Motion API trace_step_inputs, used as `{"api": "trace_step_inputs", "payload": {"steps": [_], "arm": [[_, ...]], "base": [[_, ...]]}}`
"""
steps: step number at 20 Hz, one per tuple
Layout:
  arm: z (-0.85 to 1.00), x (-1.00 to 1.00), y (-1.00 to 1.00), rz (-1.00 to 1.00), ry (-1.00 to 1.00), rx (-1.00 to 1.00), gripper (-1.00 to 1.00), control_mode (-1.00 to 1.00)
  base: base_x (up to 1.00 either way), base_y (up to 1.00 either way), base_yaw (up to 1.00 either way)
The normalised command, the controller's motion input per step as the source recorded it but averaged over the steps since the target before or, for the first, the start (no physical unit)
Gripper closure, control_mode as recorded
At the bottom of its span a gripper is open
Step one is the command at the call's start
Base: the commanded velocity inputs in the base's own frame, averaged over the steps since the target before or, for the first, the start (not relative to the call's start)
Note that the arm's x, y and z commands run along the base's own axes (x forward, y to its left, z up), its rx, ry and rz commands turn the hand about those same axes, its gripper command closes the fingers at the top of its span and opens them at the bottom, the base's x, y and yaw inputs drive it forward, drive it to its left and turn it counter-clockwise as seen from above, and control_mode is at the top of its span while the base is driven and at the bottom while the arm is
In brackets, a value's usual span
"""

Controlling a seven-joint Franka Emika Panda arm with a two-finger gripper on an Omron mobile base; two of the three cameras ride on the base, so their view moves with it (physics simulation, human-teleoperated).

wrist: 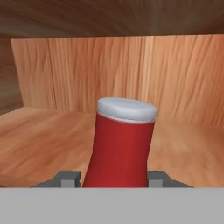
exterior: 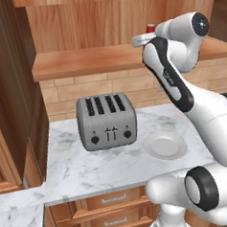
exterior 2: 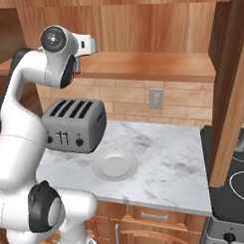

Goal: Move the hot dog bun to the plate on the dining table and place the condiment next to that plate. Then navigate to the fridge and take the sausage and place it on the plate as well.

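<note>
White glossy arm (exterior: 209, 113) of rounded segments, with round black joint caps ringed in grey. A black band with faint light lettering runs along the link behind the hand. Two small grey fingertips (wrist: 70, 178).

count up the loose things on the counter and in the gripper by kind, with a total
toaster: 1
plate: 1
red condiment bottle held up between the gripper fingers: 1
total: 3
</note>
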Motion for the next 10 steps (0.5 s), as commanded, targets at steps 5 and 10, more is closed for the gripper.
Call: {"api": "trace_step_inputs", "payload": {"steps": [5,10], "arm": [[0.0,-1.0,-0.21,-0.01,0.13,-0.04,1.0,-1.0],[-0.12,-1.0,0.0,-0.06,0.18,-0.07,1.0,-1.0]], "base": [[0.0,0.0,0.0],[0.0,0.0,0.0]]}}
